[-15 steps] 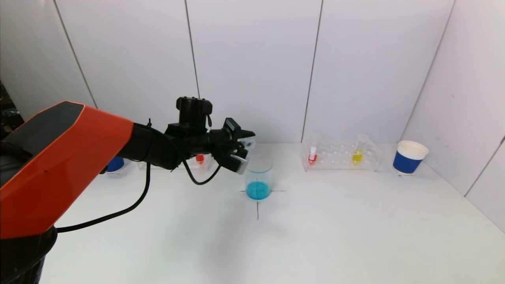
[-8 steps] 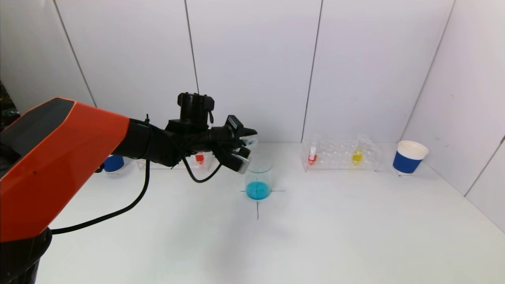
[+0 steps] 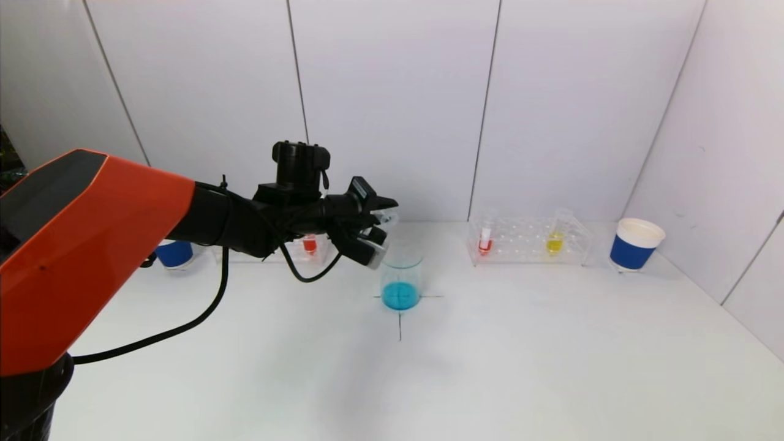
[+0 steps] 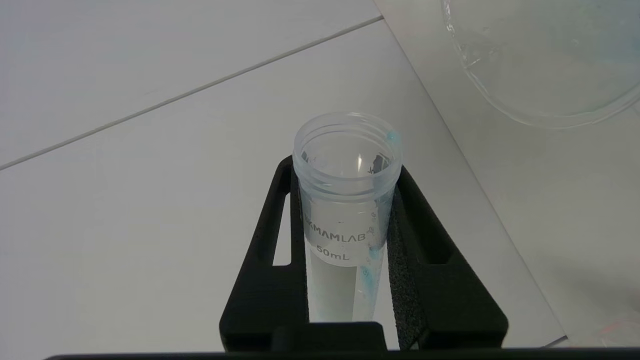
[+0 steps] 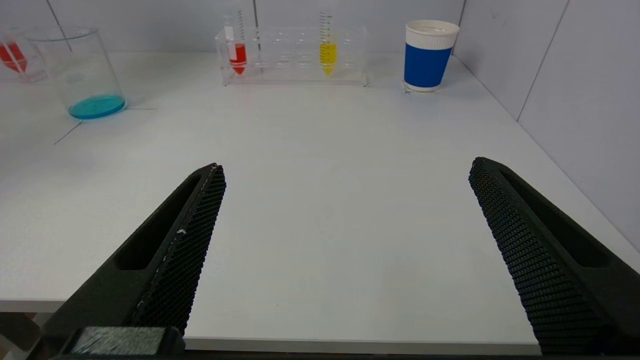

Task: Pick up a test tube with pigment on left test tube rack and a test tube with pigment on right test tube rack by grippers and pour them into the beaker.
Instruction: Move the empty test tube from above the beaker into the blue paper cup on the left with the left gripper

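1. Left rack (image 3: 294, 248) is mostly hiding behind the left arm in the head view; only a red tube (image 3: 310, 245) is showing. A blue cup (image 3: 173, 253) at far left is partly cut off by the arm.
2. Right gripper (image 5: 345, 210) isn't showing in the head view; the right wrist view is showing its jaws standing wide apart with nothing between them, well above the near edge of the tabletop (image 5: 320, 200).
3. Left gripper (image 3: 373, 236) is clamping a tube (image 4: 345, 210) between its jaws, hanging just above and to the left of the beaker (image 3: 401, 278) rim.
4. The tube's long axis is lying across the gripper, its open mouth facing back toward the wrist camera. Exact tilt is hard to make out.
5. Tube is looking clear, 50 mL marking, uncapped, essentially drained: only blue streaks and drops are clinging to the wall and rim.
6. Beaker is sitting upright on the cross mark mid-tabletop, holding a shallow blue layer.
7. Right rack (image 3: 530, 242) is standing at the back, holding a red-filled tube (image 3: 485, 240) and a yellow tube (image 3: 555, 237), both upright; a second cup (image 3: 635, 244) is sitting just beside it.
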